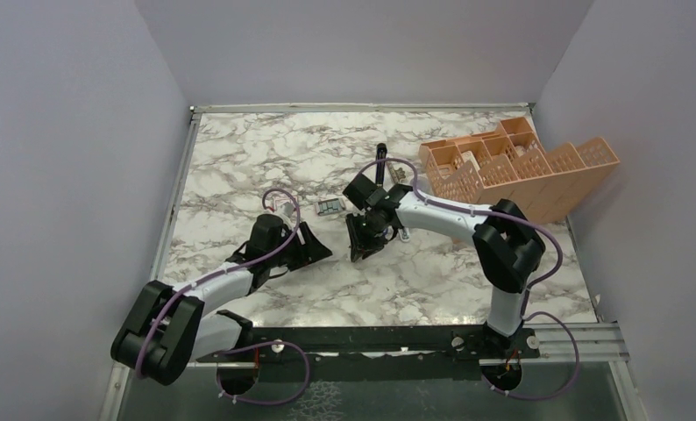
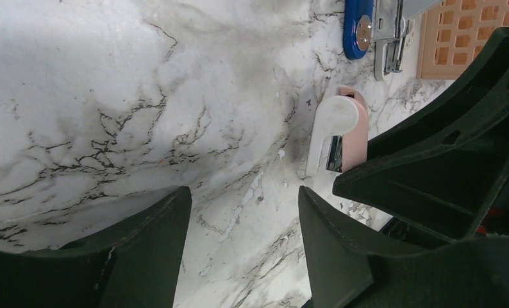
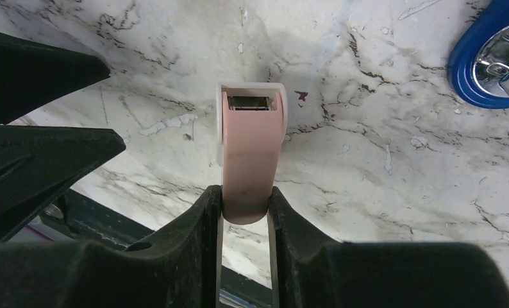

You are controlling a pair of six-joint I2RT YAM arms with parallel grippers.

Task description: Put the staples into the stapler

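Nearest the right wrist camera, the black right end effector [image 3: 244, 192] is clenched on a small pink-and-white plastic stapler [image 3: 249, 147], one finger [image 3: 204, 218] pressed to each long side. The stapler's far end carries a white cap with a dark rectangular opening. Whether the stapler touches the white marble-patterned worktop [image 1: 239, 158] cannot be told.

A slim blue tool with a shiny metal part [image 3: 486, 64] lies on the worktop at the upper right of this view, apart from the stapler and untouched by either arm. In the top view it is mostly hidden, its blue edge showing just right of the right end effector and left of a peach slatted plastic organiser [image 1: 537, 175].

The left end effector [image 2: 242, 192] is released: its jaws stand wide with only bare worktop between them. It sits just beside the right end effector, facing the held stapler from the left.

A small flat pale box [image 1: 331, 208] rests on the worktop between and just beyond the two end effectors. Its contents are too small to make out.
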